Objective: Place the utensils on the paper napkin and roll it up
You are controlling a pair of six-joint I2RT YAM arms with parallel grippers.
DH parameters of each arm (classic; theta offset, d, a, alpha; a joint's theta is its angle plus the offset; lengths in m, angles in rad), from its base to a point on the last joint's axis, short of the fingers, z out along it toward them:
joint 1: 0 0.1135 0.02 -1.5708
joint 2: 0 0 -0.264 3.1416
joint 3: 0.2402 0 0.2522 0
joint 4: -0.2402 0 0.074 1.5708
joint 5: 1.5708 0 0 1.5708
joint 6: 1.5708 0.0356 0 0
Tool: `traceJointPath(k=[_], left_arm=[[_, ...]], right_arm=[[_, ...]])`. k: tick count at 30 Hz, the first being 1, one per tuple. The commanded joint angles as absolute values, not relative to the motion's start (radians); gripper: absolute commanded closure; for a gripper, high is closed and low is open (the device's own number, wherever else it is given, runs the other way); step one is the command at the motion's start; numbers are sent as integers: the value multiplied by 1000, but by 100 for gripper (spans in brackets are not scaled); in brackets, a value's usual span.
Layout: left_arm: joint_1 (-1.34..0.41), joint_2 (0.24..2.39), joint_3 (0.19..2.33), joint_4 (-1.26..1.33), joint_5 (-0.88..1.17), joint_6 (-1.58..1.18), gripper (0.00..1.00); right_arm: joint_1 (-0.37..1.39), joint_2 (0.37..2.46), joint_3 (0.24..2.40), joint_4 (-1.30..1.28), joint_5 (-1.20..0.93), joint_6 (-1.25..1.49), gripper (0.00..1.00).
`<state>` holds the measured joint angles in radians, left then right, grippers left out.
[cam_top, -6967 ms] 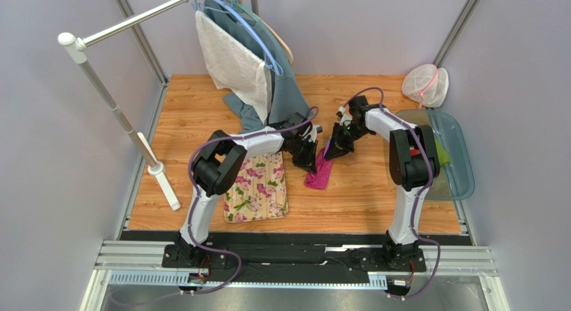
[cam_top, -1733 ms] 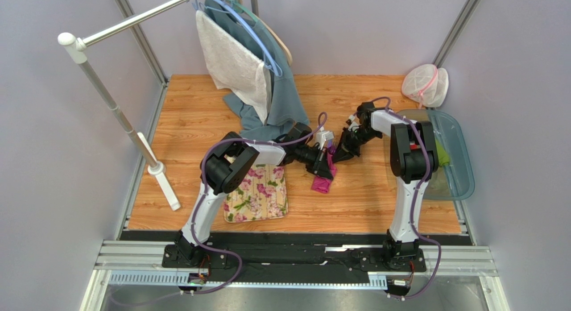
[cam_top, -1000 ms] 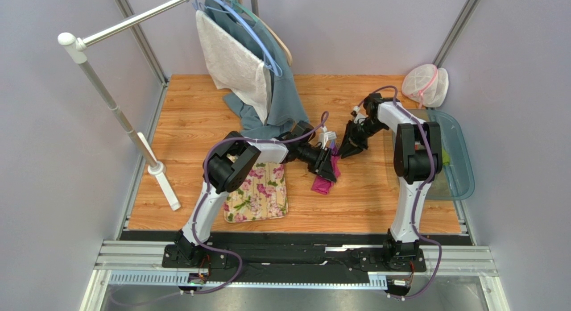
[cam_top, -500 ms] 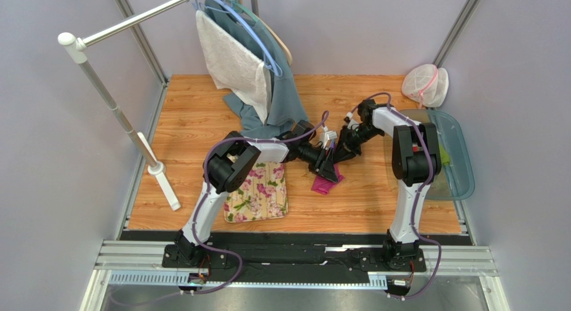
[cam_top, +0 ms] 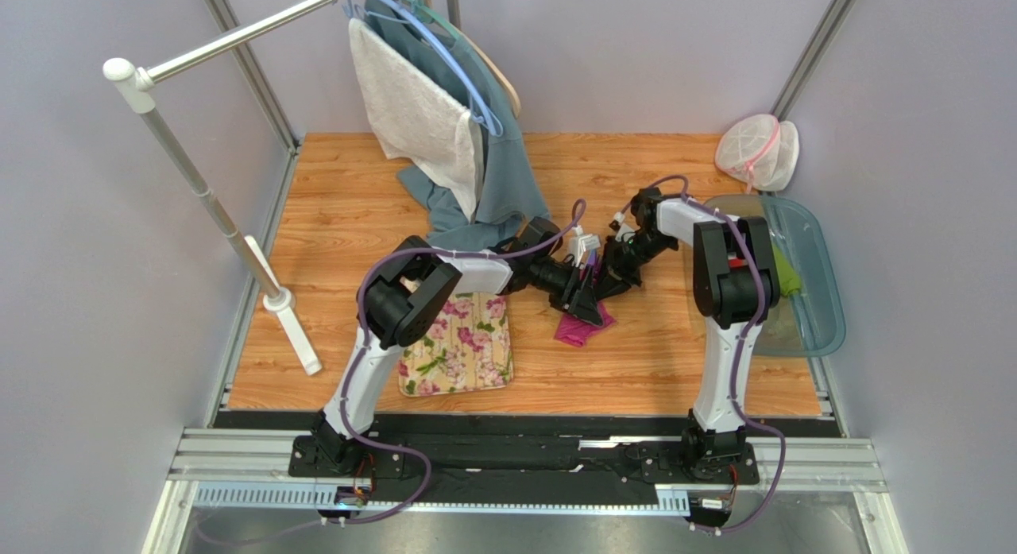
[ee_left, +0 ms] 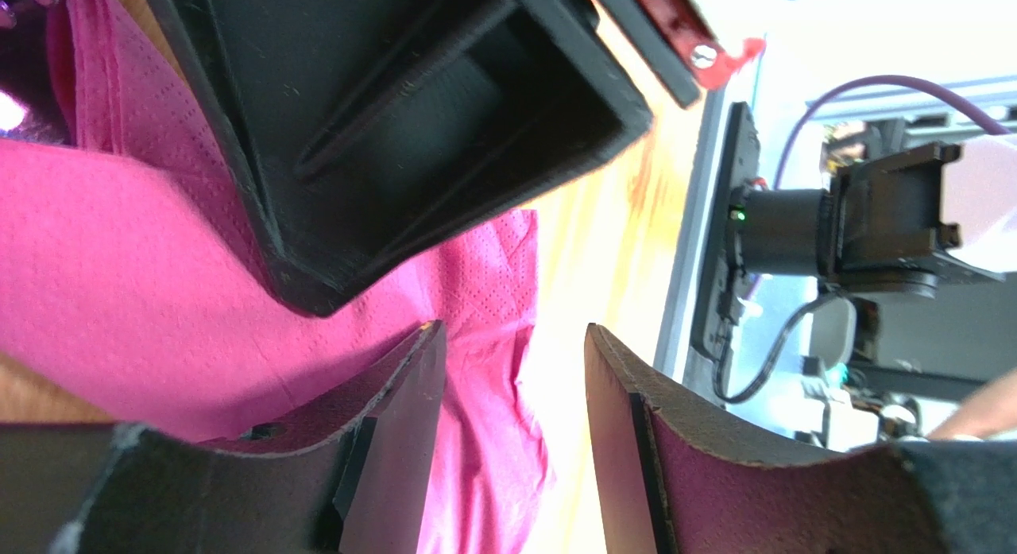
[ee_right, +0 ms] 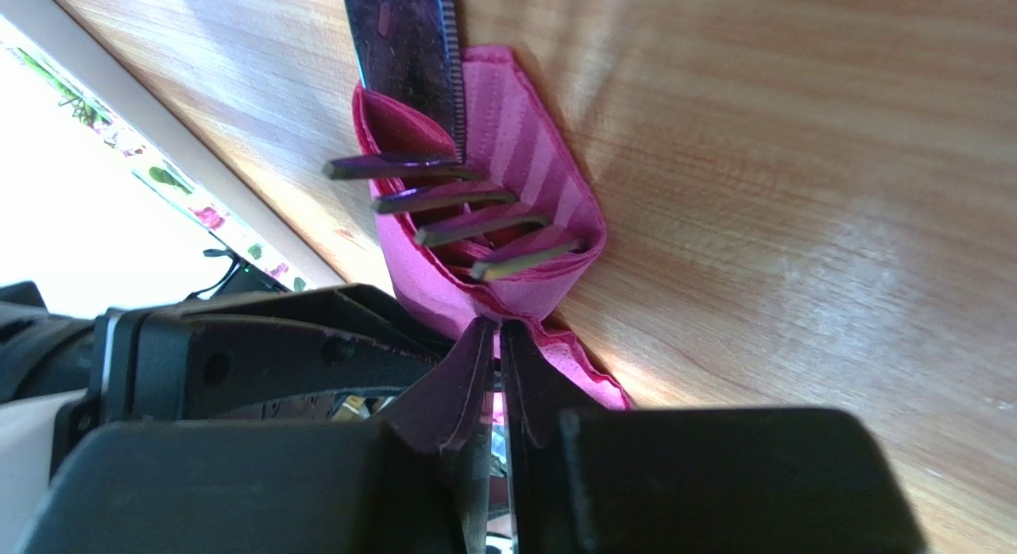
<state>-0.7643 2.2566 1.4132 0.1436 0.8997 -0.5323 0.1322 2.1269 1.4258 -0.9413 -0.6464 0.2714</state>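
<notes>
Right gripper [ee_right: 492, 337] has swung back in beside the left gripper [ee_left: 511, 339], fingers pinched almost together at the napkin [cam_top: 583, 329]. Left fingers stand released. The napkin, fork [ee_right: 442, 208] tucked inside, lies right of the flowered mat [cam_top: 460, 345].

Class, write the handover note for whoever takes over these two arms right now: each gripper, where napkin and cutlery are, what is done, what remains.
Left gripper: jaws open, empty, over the paper napkin.
Right gripper: jaws nearly shut at the napkin's edge; whether they pinch it is unclear.
Fork and knife lie inside the napkin's fold on the table, heads sticking out.
Done: both placed, napkin wrapped around them.
Left: the roll looks loose; finish and tighten it.
</notes>
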Motion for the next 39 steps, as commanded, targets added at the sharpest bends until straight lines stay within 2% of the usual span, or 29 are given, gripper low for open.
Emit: traceJointPath(k=[1,7,10,13,14,17,20,23,39], left_arm=[[-765,2171,1371,161,812,-515,44],[-764,2045,1325,169,778,-506,47],[-756,1999,1302,163,764,-515,52],[-738,1980,1275,160,764,-552,60],[-727,1982,1269,158,770,-561,69],[-726,2005,1262,141,810,-572,83],[-726,2040,1267,158,847,-598,89],[-735,2072,1285,143,865,-603,93],[-744,2279,1330,95,851,-676,98]], right_arm=[[130,2197,1430,-884,-445,235,90],[132,2209,1439,-870,-413,222,91],[132,2209,1442,-865,-403,219,91],[133,2207,1440,-864,-396,213,91],[136,2207,1442,-862,-394,212,91],[137,2206,1442,-859,-390,212,91],[138,2210,1445,-859,-387,213,91],[141,2215,1451,-858,-382,218,91],[150,2241,1554,-865,-373,212,91]])
